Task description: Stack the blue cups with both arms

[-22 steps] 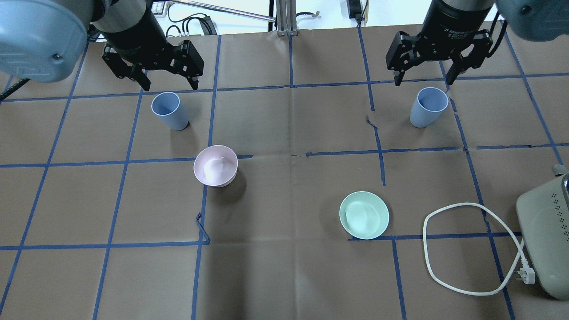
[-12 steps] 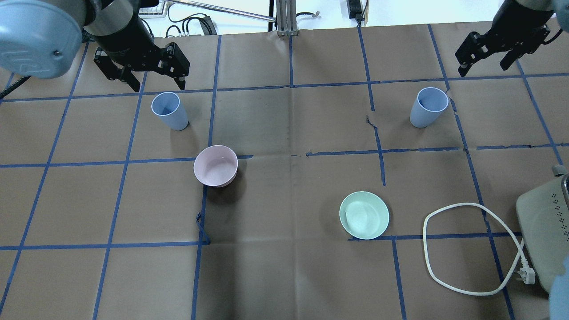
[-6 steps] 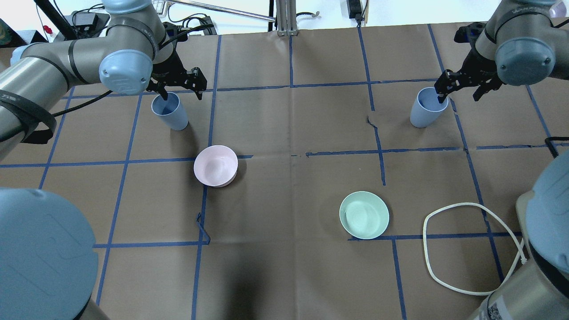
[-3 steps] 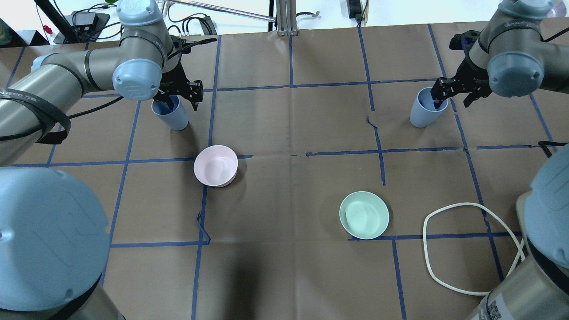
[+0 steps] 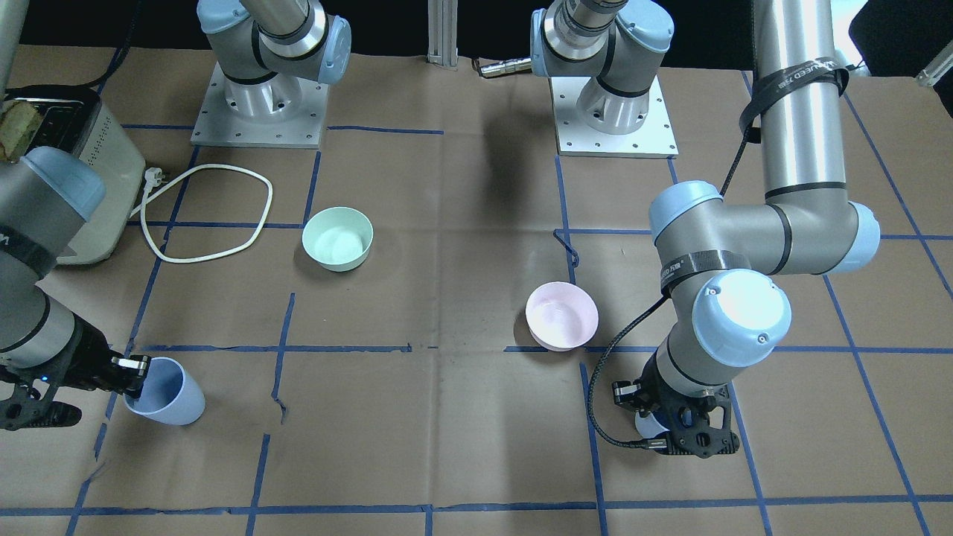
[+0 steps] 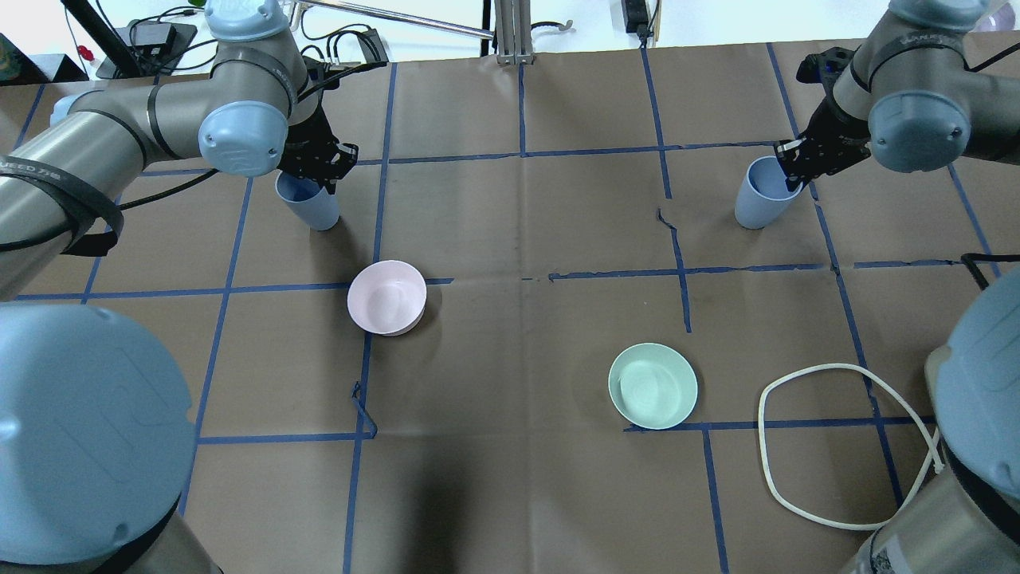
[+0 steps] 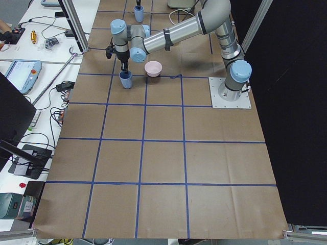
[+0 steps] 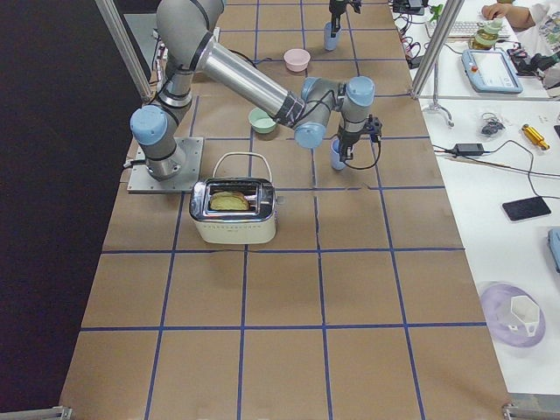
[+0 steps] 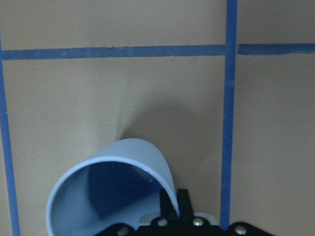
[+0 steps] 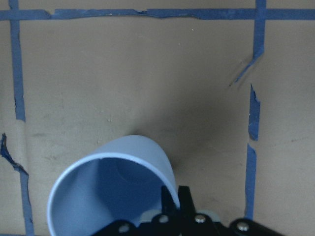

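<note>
On the bench (image 6: 518, 223) I have the left cup (image 6: 307, 206) far-left and the right cup (image 6: 759, 199) far-right, level with each other. The left claw (image 6: 325, 179) and right claw (image 6: 794, 177) each straddle their cup's rim. The left bowl (image 6: 386, 296) sits nearer, inward of the left cup. The right bowl (image 6: 653, 385) is even nearer, with a cable loop (image 6: 763, 446) on its right.

Left gripper (image 6: 322, 180) and right gripper (image 6: 793, 177), earlier raised and spread wide, have descended and closed. Each now pinches a rim wall, on the left blue cup (image 6: 312, 211) and right blue cup (image 6: 755, 206), with one finger inside.
</note>
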Robot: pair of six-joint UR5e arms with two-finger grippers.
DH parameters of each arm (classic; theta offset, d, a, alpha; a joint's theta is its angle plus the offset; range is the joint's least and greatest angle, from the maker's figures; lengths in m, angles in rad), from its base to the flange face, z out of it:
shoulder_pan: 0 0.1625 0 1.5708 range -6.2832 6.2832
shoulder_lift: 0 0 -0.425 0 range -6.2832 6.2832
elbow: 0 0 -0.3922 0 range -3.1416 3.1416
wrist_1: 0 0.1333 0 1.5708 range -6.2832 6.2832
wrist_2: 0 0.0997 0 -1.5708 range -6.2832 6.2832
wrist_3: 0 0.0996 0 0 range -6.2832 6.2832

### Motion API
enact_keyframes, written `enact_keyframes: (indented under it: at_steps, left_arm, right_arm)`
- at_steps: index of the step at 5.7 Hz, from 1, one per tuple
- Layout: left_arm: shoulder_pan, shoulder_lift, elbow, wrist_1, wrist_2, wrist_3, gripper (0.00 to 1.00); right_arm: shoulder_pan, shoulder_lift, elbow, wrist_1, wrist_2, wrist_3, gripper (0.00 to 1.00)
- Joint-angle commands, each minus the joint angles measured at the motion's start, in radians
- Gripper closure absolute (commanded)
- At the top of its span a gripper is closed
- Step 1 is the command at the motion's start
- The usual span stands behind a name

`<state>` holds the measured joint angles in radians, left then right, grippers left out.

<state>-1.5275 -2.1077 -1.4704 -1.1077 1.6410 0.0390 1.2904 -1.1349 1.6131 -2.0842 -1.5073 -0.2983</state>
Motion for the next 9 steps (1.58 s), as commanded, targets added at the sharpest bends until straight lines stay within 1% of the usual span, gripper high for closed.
enact_keyframes:
  at_steps: [1, 2, 3, 4, 5, 6, 7, 8, 9]
  left_arm:
    - [-0.078, -0.006, 0.076, -0.014, -0.007, -0.101, 0.95]
    - [-0.191, -0.027, 0.115, 0.000, -0.012, -0.311, 0.95]
    - [-0.291, -0.064, 0.172, 0.002, -0.009, -0.465, 0.95]
    - [-0.374, -0.111, 0.214, 0.005, -0.001, -0.525, 0.94]
    - [-0.411, -0.130, 0.219, 0.075, -0.012, -0.585, 0.93]
    - [-0.417, -0.139, 0.210, 0.077, -0.021, -0.576, 0.92]
    - [-0.430, -0.147, 0.205, 0.075, -0.051, -0.573, 0.88]
    - [-0.431, -0.150, 0.182, 0.078, -0.038, -0.547, 0.01]
    - [-0.431, -0.134, 0.173, 0.078, -0.038, -0.488, 0.02]
  right_arm:
    - [0.004, -0.096, -0.013, 0.106, 0.002, 0.004, 0.91]
    - [0.004, -0.185, -0.040, 0.250, -0.004, 0.007, 0.91]
    - [0.003, -0.256, -0.060, 0.365, -0.011, 0.016, 0.90]
    - [0.003, -0.297, -0.082, 0.448, -0.011, 0.033, 0.90]
    - [0.003, -0.302, -0.087, 0.467, -0.013, 0.038, 0.90]
    - [0.003, -0.302, -0.087, 0.467, -0.013, 0.039, 0.90]
    - [0.003, -0.301, -0.085, 0.466, -0.013, 0.041, 0.90]
    - [0.003, -0.299, -0.085, 0.467, -0.013, 0.042, 0.90]
    - [0.003, -0.296, -0.085, 0.466, -0.013, 0.044, 0.90]
